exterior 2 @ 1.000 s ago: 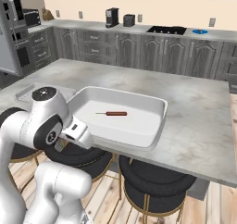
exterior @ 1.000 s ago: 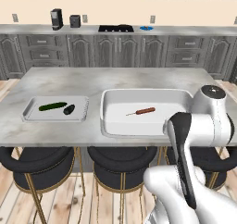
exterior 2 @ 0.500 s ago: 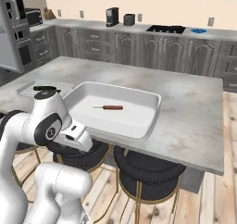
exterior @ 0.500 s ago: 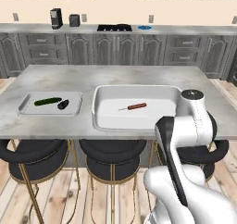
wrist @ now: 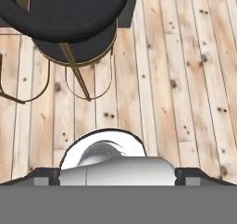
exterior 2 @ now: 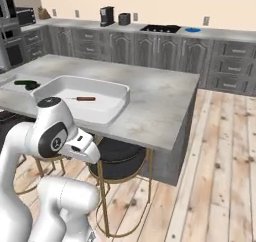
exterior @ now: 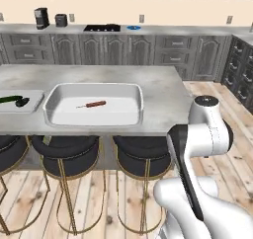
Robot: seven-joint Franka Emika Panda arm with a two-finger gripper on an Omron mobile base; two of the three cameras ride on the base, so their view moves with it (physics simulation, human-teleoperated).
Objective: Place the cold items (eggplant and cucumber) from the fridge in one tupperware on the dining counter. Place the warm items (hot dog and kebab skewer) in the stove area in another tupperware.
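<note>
On the dining counter (exterior: pixel 163 92) the large white tupperware (exterior: pixel 59 117) holds one skewer-like item (exterior: pixel 92 104); a smaller tupperware (exterior: pixel 32 102) beside it carries the cucumber (exterior: pixel 10 99) and a dark eggplant (exterior: pixel 21 102). The gripper is spread wide and empty, aimed at the floor over a stool (wrist: pixel 65 19) — it could clip a stool while the base moves, or the remaining warm item could land in the wrong container.

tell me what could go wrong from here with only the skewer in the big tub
The hot dog is not in the large tupperware beside the kebab skewer, so the warm set looks incomplete. The open gripper hangs low by the black stools, where swinging the arm up might clip a seat or the counter edge.
</note>
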